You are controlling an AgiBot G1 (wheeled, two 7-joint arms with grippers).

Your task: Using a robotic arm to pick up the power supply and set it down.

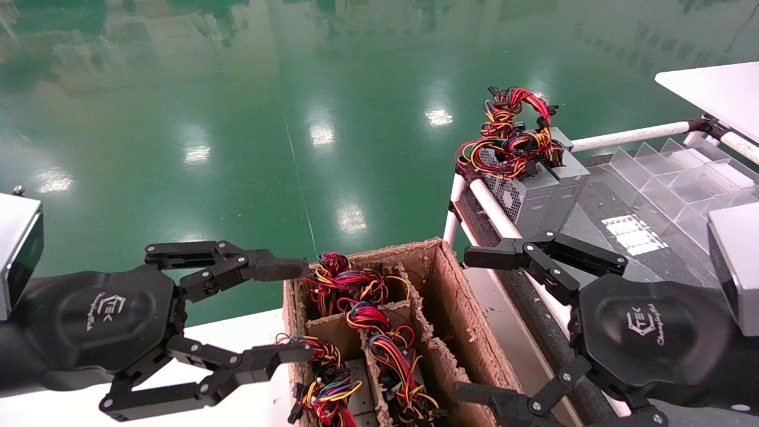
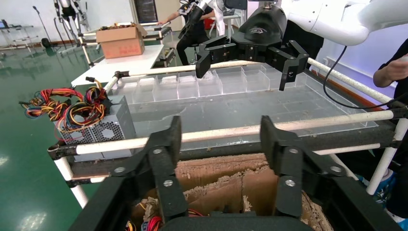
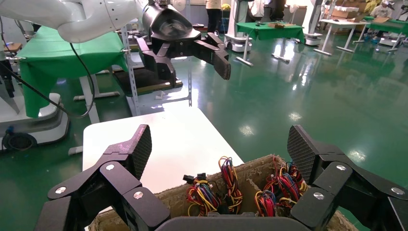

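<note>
Grey metal makes up the power supply [image 1: 536, 193], a small box with tiny holes on one face and a bunch of red, yellow and orange wires [image 1: 509, 133] piled on top. It stands on the far corner of the dark rack [image 1: 599, 237], right by a white rail [image 1: 495, 210], just past the fingertips of the right claw [image 1: 474, 323]. The right claw is spread wide and holds nothing. Its far finger reaches toward the grey box but does not touch it, and its near finger hangs over the edge of the brown cardboard box [image 1: 450, 296].

The cardboard box sits between the two claws. Inside it, cardboard walls make small slots, and more bunches of coloured wires [image 1: 362, 332] fill some of them. The left claw [image 1: 296, 311] is partly open, with nothing in it. Its fingertips are at the other side of the cardboard box, above a white tabletop [image 1: 237, 338]. Clear plastic dividers [image 1: 682, 178] sit on the rack past the right claw. The floor [image 1: 267, 118] is shiny green.
</note>
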